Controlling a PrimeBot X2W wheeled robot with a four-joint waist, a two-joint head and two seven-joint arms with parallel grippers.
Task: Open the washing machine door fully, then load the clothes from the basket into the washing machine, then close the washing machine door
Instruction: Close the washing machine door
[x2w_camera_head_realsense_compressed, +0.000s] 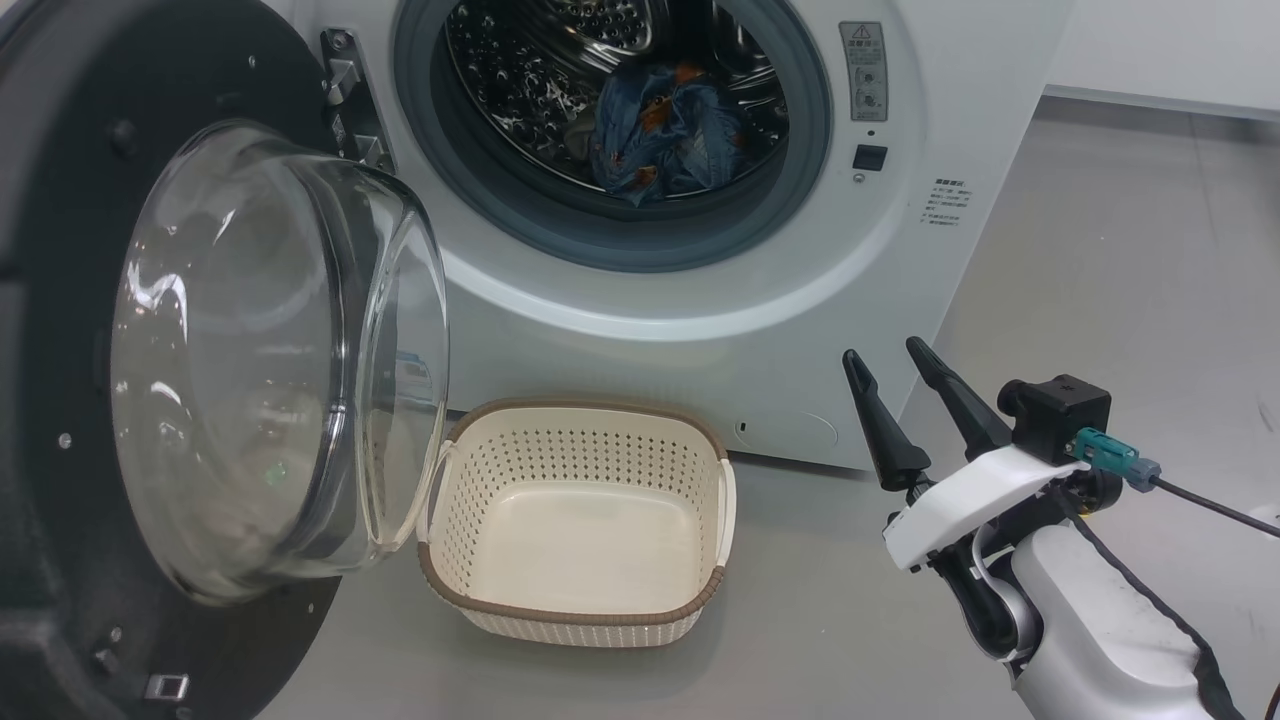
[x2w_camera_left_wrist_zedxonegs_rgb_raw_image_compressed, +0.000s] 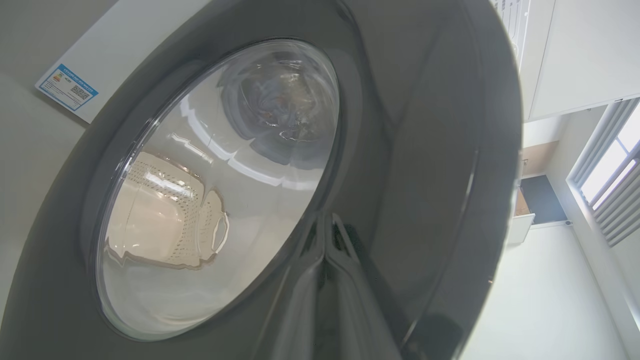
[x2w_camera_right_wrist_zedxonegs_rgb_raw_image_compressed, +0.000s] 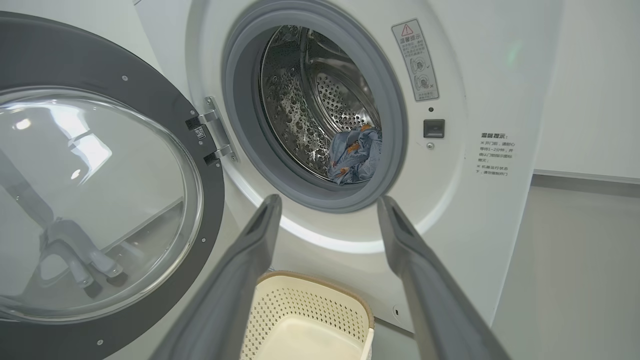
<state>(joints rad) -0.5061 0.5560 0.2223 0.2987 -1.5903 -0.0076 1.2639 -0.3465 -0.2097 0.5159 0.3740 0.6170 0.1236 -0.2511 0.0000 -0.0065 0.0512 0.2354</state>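
While my left jaws rest closed against the washing machine door (x2w_camera_head_realsense_compressed: 50, 250), my right jaws hang open near the empty basket (x2w_camera_head_realsense_compressed: 560, 460).

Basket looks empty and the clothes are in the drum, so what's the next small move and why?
Probably push the washing machine door shut with the shut left gripper, which sits at the door's outer black rim. The basket is empty, the clothes lie inside the drum, and the open right gripper seems clear of the door's swing.
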